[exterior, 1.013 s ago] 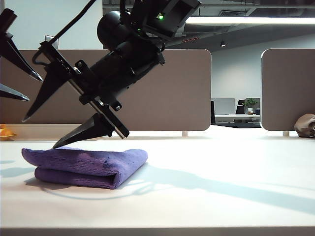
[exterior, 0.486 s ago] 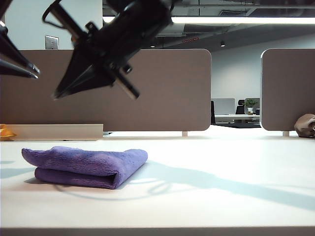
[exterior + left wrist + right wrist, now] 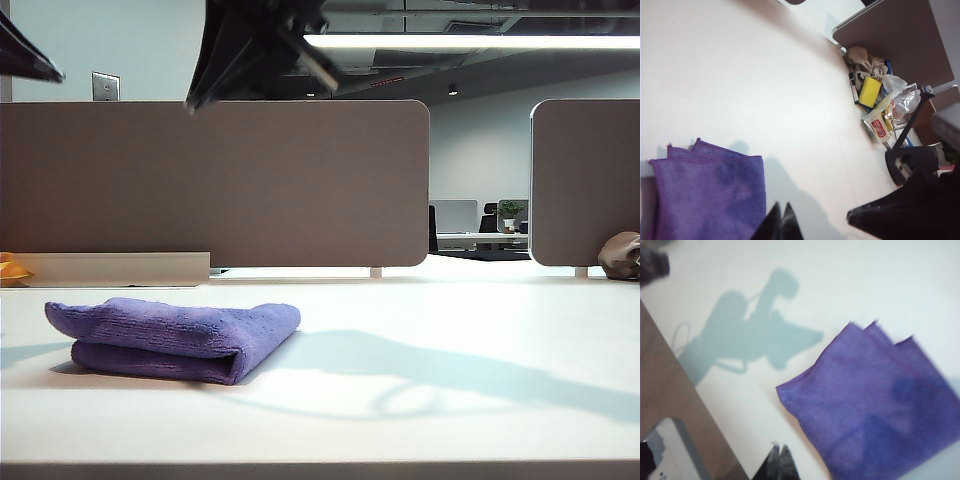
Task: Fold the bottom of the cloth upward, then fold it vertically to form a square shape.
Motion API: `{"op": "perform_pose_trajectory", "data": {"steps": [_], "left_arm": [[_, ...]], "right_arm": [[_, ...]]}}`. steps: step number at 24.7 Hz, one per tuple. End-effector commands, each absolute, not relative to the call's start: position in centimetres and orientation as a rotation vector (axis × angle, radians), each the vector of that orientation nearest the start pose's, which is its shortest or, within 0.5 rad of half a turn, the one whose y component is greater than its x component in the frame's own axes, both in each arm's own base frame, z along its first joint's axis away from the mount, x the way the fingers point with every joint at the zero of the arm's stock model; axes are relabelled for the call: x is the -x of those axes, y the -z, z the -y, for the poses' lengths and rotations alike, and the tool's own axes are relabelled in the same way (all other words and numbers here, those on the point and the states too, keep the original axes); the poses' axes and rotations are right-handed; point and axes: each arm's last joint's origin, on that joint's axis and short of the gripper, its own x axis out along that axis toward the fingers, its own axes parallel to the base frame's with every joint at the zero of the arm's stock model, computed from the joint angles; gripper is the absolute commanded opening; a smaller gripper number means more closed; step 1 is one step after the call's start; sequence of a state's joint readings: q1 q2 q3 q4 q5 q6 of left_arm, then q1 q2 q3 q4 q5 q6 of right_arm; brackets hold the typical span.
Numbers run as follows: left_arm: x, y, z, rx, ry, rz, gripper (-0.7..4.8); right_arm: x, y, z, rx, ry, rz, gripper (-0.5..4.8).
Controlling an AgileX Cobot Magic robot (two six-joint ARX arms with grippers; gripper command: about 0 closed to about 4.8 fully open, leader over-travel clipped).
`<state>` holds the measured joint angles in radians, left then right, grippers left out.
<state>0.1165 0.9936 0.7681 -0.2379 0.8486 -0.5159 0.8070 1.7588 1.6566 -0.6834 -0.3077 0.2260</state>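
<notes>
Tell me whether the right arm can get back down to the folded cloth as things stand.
Probably yes: the right gripper, jaws shut, hangs above the cloth with nothing between them; the left gripper is raised too.

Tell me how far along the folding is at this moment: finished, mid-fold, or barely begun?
Looks finished. The cloth lies on the table as a compact folded stack, layered corners showing in the left wrist view. Nothing is in hand: the left gripper and right gripper are both shut, empty and lifted clear above the cloth. Nothing obvious remains; whether the shape is exactly square is hard to judge.
</notes>
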Motion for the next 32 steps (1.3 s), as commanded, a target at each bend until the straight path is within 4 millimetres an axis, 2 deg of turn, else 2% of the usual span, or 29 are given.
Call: {"op": "perform_pose_trajectory", "data": {"steps": [1, 11, 12, 17, 21, 32], "left_arm": [[-19.7, -30.1, -0.2, 0.668, 0.595, -0.538, -0.05], [-15.8, -32.9, 0.0, 0.574, 0.484, -0.338, -0.05], [-14.6, -33.6, 0.0, 0.541, 0.473, -0.281, -0.05], [-11.6, -34.7, 0.3, 0.434, 0.451, -0.171, -0.05], [-9.5, -34.9, 0.4, 0.368, 0.422, -0.118, -0.05], [-6.4, -34.8, 0.6, 0.252, 0.38, -0.039, -0.05]], "right_arm": [[-25.3, -35.2, -27.5, 0.028, -0.954, -0.823, -0.07], [-23.5, -39.7, -24.3, 0.089, -0.936, -0.623, -0.06], [-23.1, -40.6, -23.5, 0.085, -0.943, -0.593, -0.06], [-21.7, -42.7, -21.8, 0.091, -0.978, -0.507, -0.06], [-20.3, -44.4, -20.3, 0.091, -0.992, -0.432, -0.06], [-16.8, -47.7, -17.0, 0.059, -1.0, -0.296, -0.06]]}}
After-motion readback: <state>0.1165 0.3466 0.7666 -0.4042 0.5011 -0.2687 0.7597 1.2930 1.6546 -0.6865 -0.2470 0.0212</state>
